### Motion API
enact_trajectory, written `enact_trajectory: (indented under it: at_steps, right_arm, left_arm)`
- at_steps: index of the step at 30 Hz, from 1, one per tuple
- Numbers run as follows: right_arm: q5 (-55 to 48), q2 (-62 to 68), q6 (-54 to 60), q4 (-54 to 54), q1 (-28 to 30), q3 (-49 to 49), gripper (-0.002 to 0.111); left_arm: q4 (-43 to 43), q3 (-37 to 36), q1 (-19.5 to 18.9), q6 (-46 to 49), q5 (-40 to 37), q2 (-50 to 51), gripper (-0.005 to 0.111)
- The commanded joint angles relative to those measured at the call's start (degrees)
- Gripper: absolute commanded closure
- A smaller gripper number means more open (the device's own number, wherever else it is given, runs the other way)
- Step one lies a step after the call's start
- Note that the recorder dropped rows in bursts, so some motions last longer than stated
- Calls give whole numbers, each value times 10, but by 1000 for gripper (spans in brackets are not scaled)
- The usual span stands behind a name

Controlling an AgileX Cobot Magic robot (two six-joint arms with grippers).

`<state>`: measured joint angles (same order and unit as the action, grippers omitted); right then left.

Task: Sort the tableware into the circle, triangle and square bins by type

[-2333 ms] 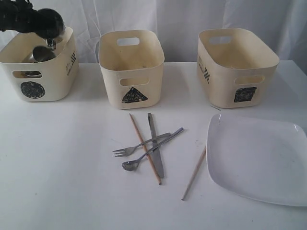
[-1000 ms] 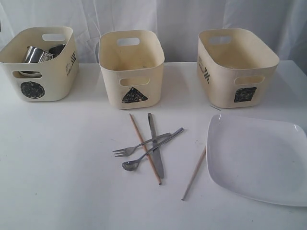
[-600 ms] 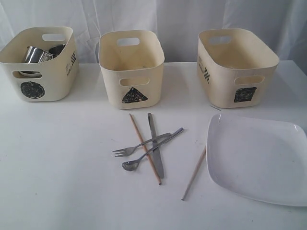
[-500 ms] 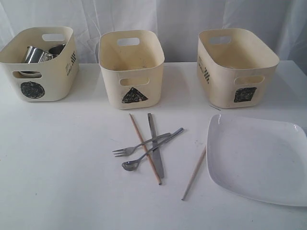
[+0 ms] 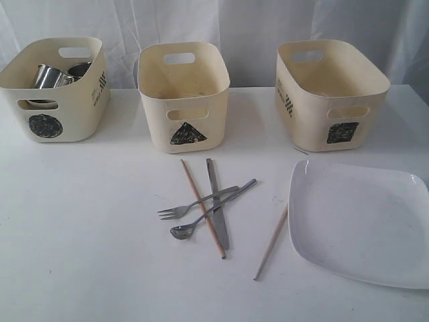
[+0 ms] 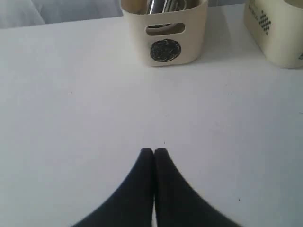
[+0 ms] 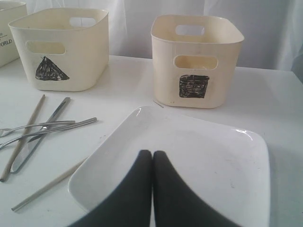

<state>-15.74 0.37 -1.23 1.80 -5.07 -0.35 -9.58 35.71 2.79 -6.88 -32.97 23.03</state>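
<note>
Right wrist view: right fingers (image 7: pixel 139 189) pressed together, aimed at large white square plate (image 7: pixel 199 156); left fingers (image 6: pixel 139 189) likewise. Likely risk: glossy rim slipping.

1. You had a white table (image 5: pixel 80 235) filling most of the exterior view. Its top was plain, matte and smooth, marked only by a few tiny dark specks.
2. Behind it hung a white curtain (image 5: pixel 255 27), falling in loose vertical folds down to the table's far edge.
3. The curtain closed off the whole back of your scene, so whatever lay behind it was hidden.
4. Your light was even and diffuse. Shadows on the tabletop were pale grey and soft-edged.
5. The curtain looked brightest at the left and turned greyer toward the far right corner.
6. Both wrist views showed you the same white tabletop and cloth.
</note>
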Motion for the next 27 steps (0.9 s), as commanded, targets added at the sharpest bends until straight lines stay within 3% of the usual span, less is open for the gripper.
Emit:
enact_trajectory:
  at_steps: [1, 6, 9, 17, 27]
  right_arm:
    - [8, -4, -1, -1, -1, 4, 108]
    - [7, -4, -1, -1, -1, 4, 108]
    - [7, -4, -1, -1, -1, 4, 108]
    - [8, -4, -1, -1, -1, 4, 108]
    - [7, -4, -1, -1, -1, 4, 108]
  left_arm:
    - [46, -114, 0, 44, 169, -18, 107]
    - [62, -306, 0, 40, 500, -68, 107]
    - [62, -357, 0, 25, 575, -96, 107]
    - [61, -357, 0, -9, 361, -201, 107]
    - [60, -357, 0, 11, 317, -230, 107]
